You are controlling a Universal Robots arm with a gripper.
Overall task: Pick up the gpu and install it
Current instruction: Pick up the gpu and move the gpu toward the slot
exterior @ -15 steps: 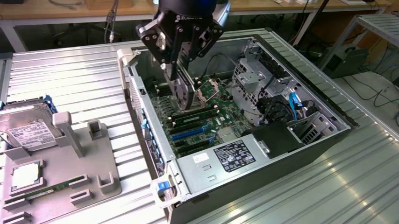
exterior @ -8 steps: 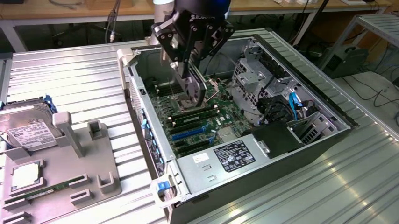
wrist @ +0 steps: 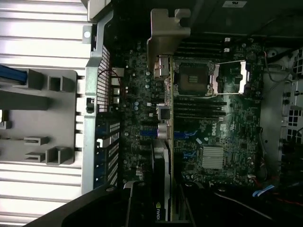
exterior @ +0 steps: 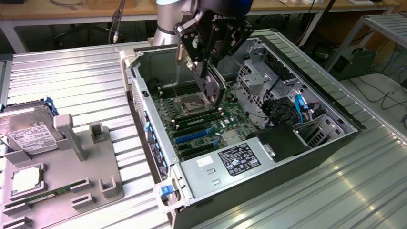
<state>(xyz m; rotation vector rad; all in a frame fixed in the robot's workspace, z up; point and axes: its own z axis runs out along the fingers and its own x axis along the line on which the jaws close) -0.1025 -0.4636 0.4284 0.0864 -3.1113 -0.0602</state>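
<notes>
My gripper (exterior: 205, 67) hangs over the open computer case (exterior: 330, 119), shut on the gpu (exterior: 214, 93). The card hangs on edge, a little above the motherboard (exterior: 203, 125), near the open CPU socket (exterior: 190, 102). The blue expansion slots (exterior: 194, 136) lie lower on the board, toward the power supply (exterior: 239, 160). In the wrist view the gpu (wrist: 166, 142) shows edge-on between the fingers (wrist: 137, 201), its silver end bracket (wrist: 168, 30) at the far end. It crosses over the motherboard (wrist: 222, 137) beside the blue slots (wrist: 182, 135).
A grey fixture tray (exterior: 95, 183) at the exterior view's left holds a silver hard drive (exterior: 28, 129), a CPU (exterior: 25, 179) and a green memory stick (exterior: 45, 195). Drive cages and cables (exterior: 286, 105) fill the case's far side. The corrugated metal table (exterior: 76, 81) surrounds it.
</notes>
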